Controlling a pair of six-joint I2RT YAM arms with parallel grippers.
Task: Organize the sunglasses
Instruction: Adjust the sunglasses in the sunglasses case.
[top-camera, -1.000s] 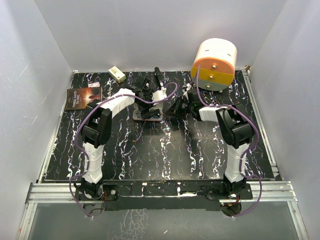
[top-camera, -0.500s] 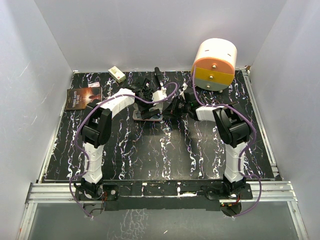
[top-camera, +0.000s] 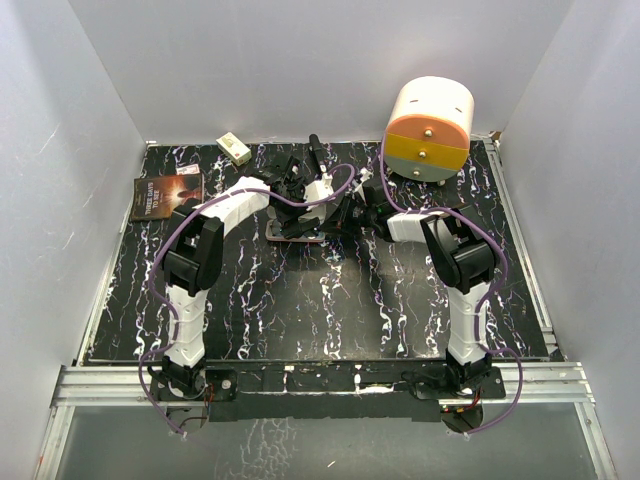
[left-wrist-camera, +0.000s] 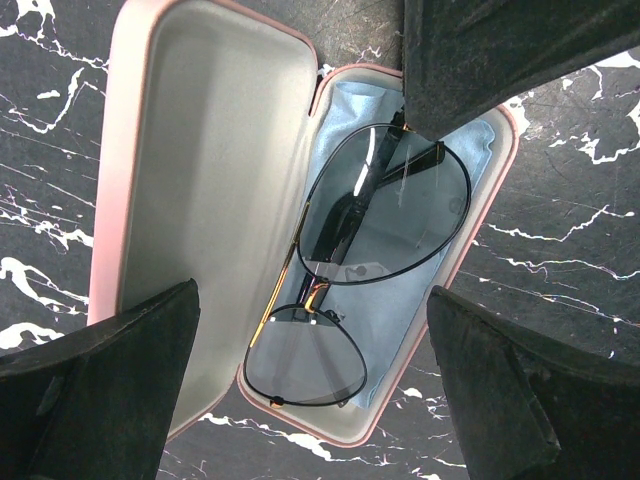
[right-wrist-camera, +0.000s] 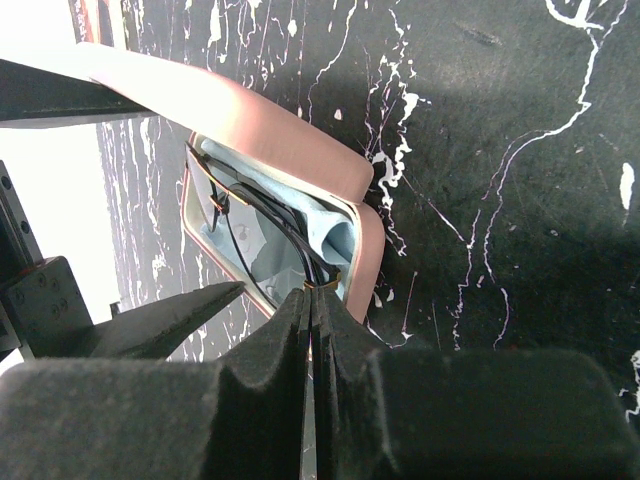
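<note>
The pink case (left-wrist-camera: 200, 150) lies open on the black marbled table, lid tilted up at the back. The sunglasses (left-wrist-camera: 385, 205) lie folded in its base on the light blue cloth (left-wrist-camera: 420, 290). My left gripper (left-wrist-camera: 311, 290) is open and hovers right above the case, one finger on either side of it. My right gripper (right-wrist-camera: 312, 292) is shut, its tips pinching the gold hinge end of the sunglasses (right-wrist-camera: 240, 215) at the case's end rim (right-wrist-camera: 365, 250). From above, both grippers (top-camera: 300, 205) (top-camera: 338, 215) meet over the case (top-camera: 295, 233).
A round white, orange and yellow drawer unit (top-camera: 430, 125) stands at the back right. A dark book (top-camera: 165, 195) lies at the left edge and a small cream box (top-camera: 234, 148) at the back.
My right arm has swung left, bringing its gripper up to the case's right end. The left arm and the case have stayed put.
</note>
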